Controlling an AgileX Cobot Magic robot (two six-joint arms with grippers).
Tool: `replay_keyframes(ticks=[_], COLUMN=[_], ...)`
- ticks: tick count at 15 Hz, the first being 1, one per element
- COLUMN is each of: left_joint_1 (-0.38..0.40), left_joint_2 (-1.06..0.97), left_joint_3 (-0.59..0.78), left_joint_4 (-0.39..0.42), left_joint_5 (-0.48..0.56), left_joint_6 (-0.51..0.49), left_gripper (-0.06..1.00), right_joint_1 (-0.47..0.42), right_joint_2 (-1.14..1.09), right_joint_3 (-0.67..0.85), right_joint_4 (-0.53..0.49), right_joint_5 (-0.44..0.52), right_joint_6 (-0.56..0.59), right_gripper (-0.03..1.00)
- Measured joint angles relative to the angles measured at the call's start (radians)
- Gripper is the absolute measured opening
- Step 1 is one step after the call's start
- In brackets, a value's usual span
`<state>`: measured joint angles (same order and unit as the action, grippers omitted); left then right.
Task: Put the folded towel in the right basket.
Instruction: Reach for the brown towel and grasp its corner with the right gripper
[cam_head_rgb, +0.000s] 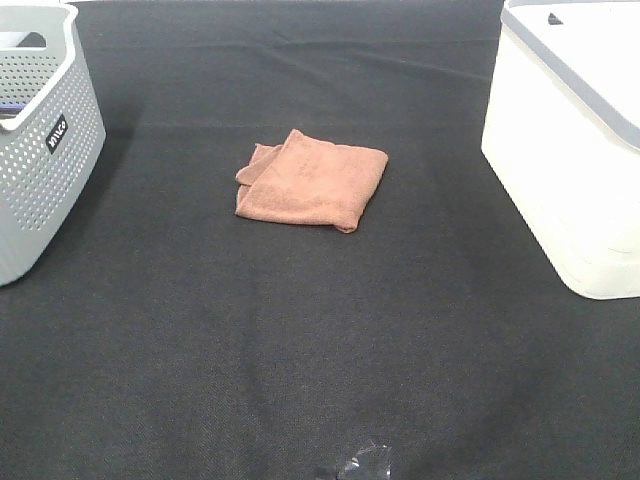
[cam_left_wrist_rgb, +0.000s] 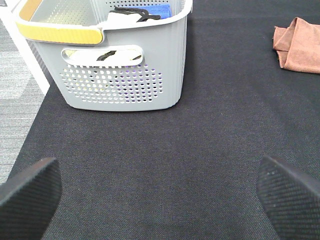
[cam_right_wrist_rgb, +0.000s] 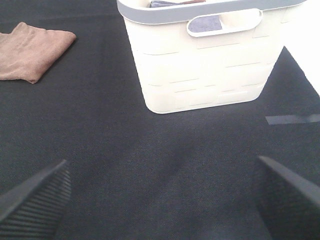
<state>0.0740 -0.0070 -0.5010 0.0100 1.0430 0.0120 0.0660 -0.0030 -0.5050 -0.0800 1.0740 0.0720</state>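
Observation:
A folded brown towel lies flat on the black cloth in the middle of the table; it also shows in the left wrist view and the right wrist view. The right basket is white with a grey rim and stands at the right edge; it also shows in the right wrist view. My left gripper is open and empty over bare cloth near the grey basket. My right gripper is open and empty in front of the white basket. Neither arm shows in the high view.
A grey perforated basket stands at the left edge; the left wrist view shows it has a yellow handle and holds white, black and blue items. A strip of tape lies on the cloth beside the white basket.

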Motion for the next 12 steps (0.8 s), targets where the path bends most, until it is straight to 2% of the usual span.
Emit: replay_keyframes(ticks=[5,6,7,9,12], left_joint_1=[0.0,0.0,0.0,0.0,0.0], left_joint_2=[0.0,0.0,0.0,0.0,0.0], left_joint_3=[0.0,0.0,0.0,0.0,0.0], left_joint_4=[0.0,0.0,0.0,0.0,0.0], left_joint_5=[0.0,0.0,0.0,0.0,0.0], left_joint_6=[0.0,0.0,0.0,0.0,0.0], left_gripper=[0.99,0.99,0.99,0.99,0.99], right_joint_1=[0.0,0.0,0.0,0.0,0.0], right_joint_2=[0.072,0.185,0.32,0.718,1.087], right_joint_3=[-0.011,-0.05,-0.114,-0.372,-0.651], right_joint_4=[-0.013,-0.013,0.0,0.08,0.183], right_joint_5=[-0.002,-0.011,-0.017,0.033,0.075], right_joint_6=[-0.011,-0.021,-0.023,-0.029,-0.09], right_gripper=[0.94,0.94,0.94,0.94,0.94])
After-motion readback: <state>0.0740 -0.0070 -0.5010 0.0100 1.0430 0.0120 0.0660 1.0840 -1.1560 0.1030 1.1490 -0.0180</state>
